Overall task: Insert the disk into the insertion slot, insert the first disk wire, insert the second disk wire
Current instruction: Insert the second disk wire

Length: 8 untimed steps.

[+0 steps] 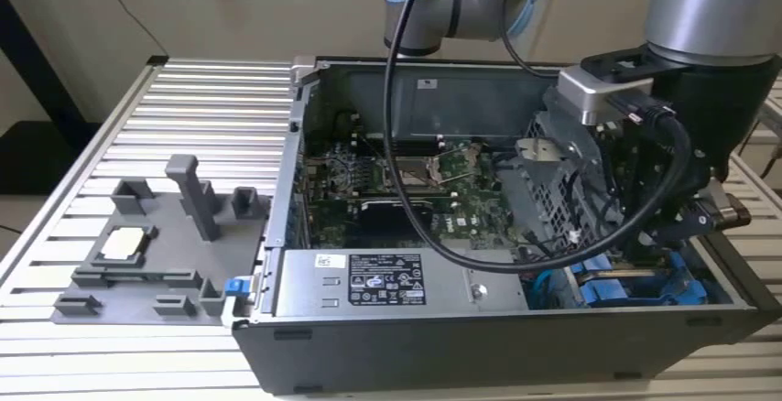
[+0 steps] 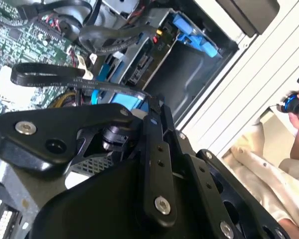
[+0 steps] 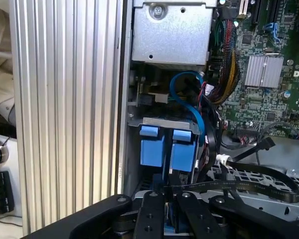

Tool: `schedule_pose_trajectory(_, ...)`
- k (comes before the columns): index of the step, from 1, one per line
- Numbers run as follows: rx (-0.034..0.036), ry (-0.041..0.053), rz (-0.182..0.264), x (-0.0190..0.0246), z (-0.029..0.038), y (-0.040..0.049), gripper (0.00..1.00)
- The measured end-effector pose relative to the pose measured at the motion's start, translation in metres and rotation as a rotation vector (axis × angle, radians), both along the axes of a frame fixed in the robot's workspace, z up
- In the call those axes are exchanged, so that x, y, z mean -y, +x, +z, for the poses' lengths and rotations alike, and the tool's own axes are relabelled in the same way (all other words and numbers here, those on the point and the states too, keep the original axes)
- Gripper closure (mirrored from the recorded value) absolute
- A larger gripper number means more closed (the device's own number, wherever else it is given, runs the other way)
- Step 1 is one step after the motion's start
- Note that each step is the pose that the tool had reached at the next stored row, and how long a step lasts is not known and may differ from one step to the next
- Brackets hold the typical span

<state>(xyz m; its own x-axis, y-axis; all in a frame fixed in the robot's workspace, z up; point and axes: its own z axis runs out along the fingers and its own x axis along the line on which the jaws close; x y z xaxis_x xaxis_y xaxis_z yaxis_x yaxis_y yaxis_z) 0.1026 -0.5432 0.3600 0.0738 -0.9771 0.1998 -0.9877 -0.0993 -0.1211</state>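
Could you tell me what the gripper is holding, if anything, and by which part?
The gripper appears to pinch the black cable by its connector end between the fingers; the exact spot is hidden.

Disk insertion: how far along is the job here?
Done: the disk is in its slot. In hand: the gripper holds a black wire's connector at the blue-framed disk; the connector's depth is unclear. Left: both wires; a black cable lies across the cage.

Grey plastic fixture [image 1: 171, 254] on the slatted table [image 1: 208, 99], beside the open computer case [image 1: 489, 346].
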Motion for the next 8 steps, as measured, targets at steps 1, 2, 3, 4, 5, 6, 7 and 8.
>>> schedule_pose_trajectory(1, 0.0000, 0.0003, 0.000, 0.0000, 0.0000, 0.0000, 0.84)
schedule_pose_trajectory(2, -0.0001, 0.0032, 0.000, 0.0001, 0.0001, 0.0000, 0.84)
schedule_pose_trajectory(3, 0.0000, 0.0116, -0.001, 0.0001, 0.0000, 0.0000, 0.84)
schedule_pose_trajectory(4, 0.0000, 0.0251, -0.002, 0.0001, -0.0001, 0.0000, 0.84)
schedule_pose_trajectory(5, 0.0000, 0.0409, -0.004, 0.0000, 0.0000, 0.0000, 0.84)
schedule_pose_trajectory(6, 0.0000, 0.0571, -0.005, 0.0000, 0.0000, 0.0000, 0.84)
schedule_pose_trajectory(7, 0.0001, 0.0743, -0.007, 0.0000, 0.0000, 0.0000, 0.84)
schedule_pose_trajectory(8, 0.0001, 0.0874, -0.010, 0.0001, 0.0000, 0.0000, 0.84)
